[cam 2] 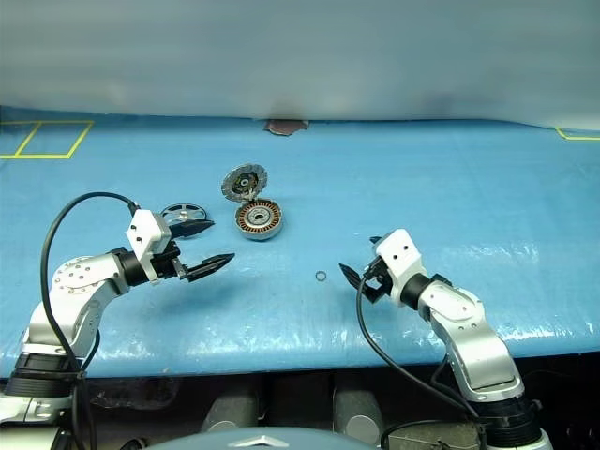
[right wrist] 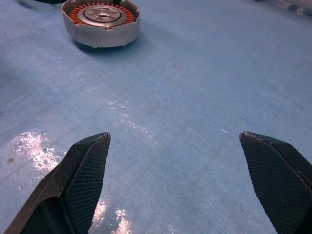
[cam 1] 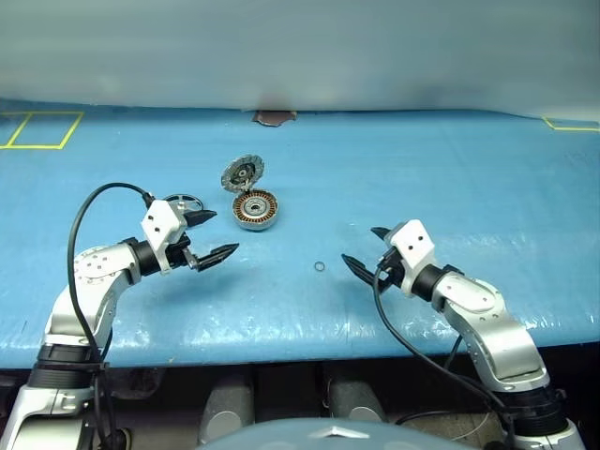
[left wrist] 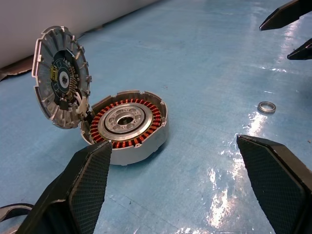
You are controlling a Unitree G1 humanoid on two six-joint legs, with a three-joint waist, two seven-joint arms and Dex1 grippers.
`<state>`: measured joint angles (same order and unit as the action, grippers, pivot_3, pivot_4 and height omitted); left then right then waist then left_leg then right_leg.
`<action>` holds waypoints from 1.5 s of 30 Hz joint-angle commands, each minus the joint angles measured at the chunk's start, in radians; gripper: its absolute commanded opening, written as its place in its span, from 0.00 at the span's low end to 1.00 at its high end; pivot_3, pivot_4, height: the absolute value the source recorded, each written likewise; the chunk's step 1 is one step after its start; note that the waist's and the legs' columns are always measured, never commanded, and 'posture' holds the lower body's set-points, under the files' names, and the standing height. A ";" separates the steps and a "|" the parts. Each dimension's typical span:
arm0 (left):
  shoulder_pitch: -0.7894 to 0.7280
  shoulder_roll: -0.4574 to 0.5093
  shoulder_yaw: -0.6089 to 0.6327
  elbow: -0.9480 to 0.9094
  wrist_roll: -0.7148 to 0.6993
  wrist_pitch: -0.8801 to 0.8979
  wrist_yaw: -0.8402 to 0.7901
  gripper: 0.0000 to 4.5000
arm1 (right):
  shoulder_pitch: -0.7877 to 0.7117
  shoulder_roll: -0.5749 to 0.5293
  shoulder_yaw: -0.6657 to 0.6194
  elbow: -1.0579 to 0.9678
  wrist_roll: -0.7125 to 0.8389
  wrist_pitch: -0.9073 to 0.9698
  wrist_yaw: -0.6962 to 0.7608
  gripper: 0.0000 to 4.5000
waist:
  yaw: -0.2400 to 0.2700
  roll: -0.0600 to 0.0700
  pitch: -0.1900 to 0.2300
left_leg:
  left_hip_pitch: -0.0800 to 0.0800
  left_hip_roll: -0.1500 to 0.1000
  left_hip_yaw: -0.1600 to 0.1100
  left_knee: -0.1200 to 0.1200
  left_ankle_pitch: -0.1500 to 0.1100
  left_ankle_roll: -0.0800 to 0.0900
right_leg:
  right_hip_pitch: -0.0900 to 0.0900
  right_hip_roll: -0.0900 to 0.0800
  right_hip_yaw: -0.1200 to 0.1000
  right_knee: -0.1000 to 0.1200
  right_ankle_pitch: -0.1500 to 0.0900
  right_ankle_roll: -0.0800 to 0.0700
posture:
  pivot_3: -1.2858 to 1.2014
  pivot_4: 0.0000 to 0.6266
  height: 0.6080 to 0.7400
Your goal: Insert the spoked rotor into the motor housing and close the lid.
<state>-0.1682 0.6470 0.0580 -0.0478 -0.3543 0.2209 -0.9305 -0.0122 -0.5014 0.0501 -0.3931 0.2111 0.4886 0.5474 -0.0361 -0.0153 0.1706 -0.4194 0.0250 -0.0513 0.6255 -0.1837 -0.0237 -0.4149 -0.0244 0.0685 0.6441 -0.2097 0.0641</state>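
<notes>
Left claw [cam 1: 212, 235] hovers over the blue tabletop [cam 1: 450, 178], fingers spread wide, nothing in them. Its tips point toward the middle of the tabletop.

Spoked rotor [cam 1: 183, 203] lies flat on the tabletop just behind the left claw – dark rim, silvery spokes, partly hidden by the wrist. It sits left of the motor housing [cam 1: 255, 209], near but apart.

Motor housing rests on the tabletop, left of centre, open side up – copper windings ring and the hub are exposed. No rotor in it. Left wrist view has it straight ahead between the claw's fingers [left wrist: 83, 187].

Lid [cam 1: 243, 173] stands tilted up off the back-left edge of the housing, hinged there, inner face with the dark centre turned to the robot. Notched finned rim is plain in the left wrist view.

Small loose metal ring [cam 1: 320, 267] lies on the tabletop between the two claws, well in front and right of the housing.

Right claw [cam 1: 368, 249] hovers low over the tabletop at right, fingers also spread wide, empty, tips pointing left toward the ring. Right wrist view shows the housing far ahead.
</notes>
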 commanded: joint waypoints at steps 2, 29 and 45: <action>0.003 -0.004 0.027 -0.015 -0.008 -0.021 0.010 1.00 | 0.003 -0.002 -0.019 -0.027 0.006 -0.012 -0.001 0.99 | 0.000 0.000 0.000 | 0.000 0.000 0.000 0.000 0.000 0.000 | 0.000 0.000 0.000 0.000 0.000 0.000 | 0.52 0.24 1.00; -0.383 0.049 -0.272 0.233 0.311 -0.096 -0.084 1.00 | 0.051 -0.016 0.013 -0.118 -0.005 -0.007 -0.002 0.99 | 0.001 0.000 0.000 | 0.000 -0.001 0.000 0.001 0.000 0.000 | 0.001 0.001 0.000 0.000 0.000 0.000 | 0.52 0.24 1.00; -0.593 -0.060 -0.381 0.575 0.442 -0.261 -0.168 1.00 | 0.107 -0.026 0.045 -0.232 -0.001 0.008 0.006 0.99 | 0.001 0.000 0.000 | -0.002 -0.001 -0.002 0.003 -0.001 0.001 | 0.000 0.001 0.000 0.000 0.001 0.001 | 0.52 0.24 1.00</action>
<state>-0.7285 0.5910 -0.3270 0.5169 0.0792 -0.0176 -1.0945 0.0984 -0.5222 0.0953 -0.5895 0.2062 0.4979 0.5483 -0.0354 -0.0157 0.1707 -0.4217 0.0239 -0.0529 0.6282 -0.1844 -0.0225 -0.4147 -0.0235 0.0685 0.6445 -0.2090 0.0652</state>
